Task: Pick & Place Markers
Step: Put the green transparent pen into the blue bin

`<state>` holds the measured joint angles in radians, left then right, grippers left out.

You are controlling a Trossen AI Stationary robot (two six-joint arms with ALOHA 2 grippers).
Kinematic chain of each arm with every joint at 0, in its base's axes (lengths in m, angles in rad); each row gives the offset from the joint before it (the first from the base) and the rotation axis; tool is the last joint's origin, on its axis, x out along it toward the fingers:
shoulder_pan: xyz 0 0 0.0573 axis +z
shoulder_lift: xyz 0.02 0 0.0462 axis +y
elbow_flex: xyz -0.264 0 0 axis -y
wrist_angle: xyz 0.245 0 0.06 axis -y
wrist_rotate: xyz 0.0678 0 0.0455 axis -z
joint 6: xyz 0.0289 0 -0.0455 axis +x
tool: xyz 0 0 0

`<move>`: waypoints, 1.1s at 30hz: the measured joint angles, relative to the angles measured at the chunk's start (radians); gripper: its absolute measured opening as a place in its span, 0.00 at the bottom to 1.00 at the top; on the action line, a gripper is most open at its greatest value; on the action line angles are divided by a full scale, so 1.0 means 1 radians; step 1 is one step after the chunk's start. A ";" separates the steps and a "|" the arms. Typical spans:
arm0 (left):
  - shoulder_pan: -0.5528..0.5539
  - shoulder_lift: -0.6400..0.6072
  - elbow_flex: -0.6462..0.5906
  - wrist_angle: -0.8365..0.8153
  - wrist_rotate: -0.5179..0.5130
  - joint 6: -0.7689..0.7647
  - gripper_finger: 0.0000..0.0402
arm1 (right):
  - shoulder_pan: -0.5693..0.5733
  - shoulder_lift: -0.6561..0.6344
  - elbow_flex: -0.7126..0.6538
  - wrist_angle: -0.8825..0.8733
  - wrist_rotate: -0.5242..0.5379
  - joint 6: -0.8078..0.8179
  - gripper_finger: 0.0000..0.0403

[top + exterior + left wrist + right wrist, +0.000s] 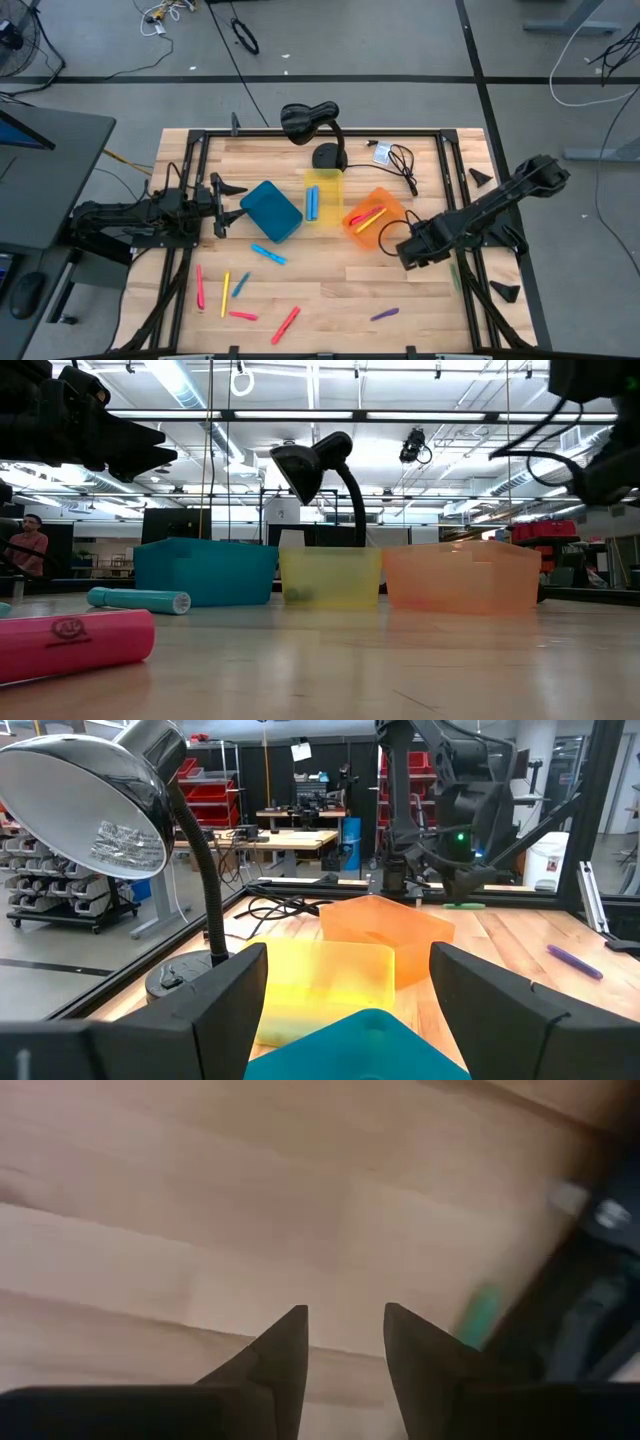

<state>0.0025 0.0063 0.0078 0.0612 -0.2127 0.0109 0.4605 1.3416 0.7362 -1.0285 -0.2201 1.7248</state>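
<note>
While loose markers lie along the lower part of the high view, among them a red-pink marker (pixel 285 324), a purple marker (pixel 384 314), a yellow marker (pixel 225 294) and a blue marker (pixel 268 254) nearer the bins, neither arm has anything in hand, so the step looks like the gap between one drop and the next pick. At centre right of that view, the right pincer (pixel 405 250) hangs just below the orange bin (pixel 392 204); in its wrist view the two fingers (pixel 285 1350) stand partly apart over bare wood with nothing between them, and a green marker (pixel 482 1314) lies off beside them near the frame. Next it would need to swing over one loose marker, line the fingers across its shaft and descend. At centre left the left pincer (pixel 222 212) waits partly spread and empty, just beside the teal-blue bin (pixel 271 211). Between the two bins the yellow bin (pixel 324 195) holds two blue markers, and the orange one holds pink and yellow ones. Behind them, toward the top of the surface (pixel 420 300), stands a black desk lamp (pixel 310 120). In the low view a pink marker (pixel 70 643) at lower left bears a small round logo, too blurred to read.
</note>
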 joint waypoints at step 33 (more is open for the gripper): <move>0.000 0.000 0.000 0.001 0.000 0.000 0.71 | 0.082 0.177 -0.067 -0.062 -0.192 0.243 0.33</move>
<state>0.0027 0.0061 0.0078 0.0620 -0.2127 0.0109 0.5426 1.5185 0.6696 -1.0907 -0.4118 1.9676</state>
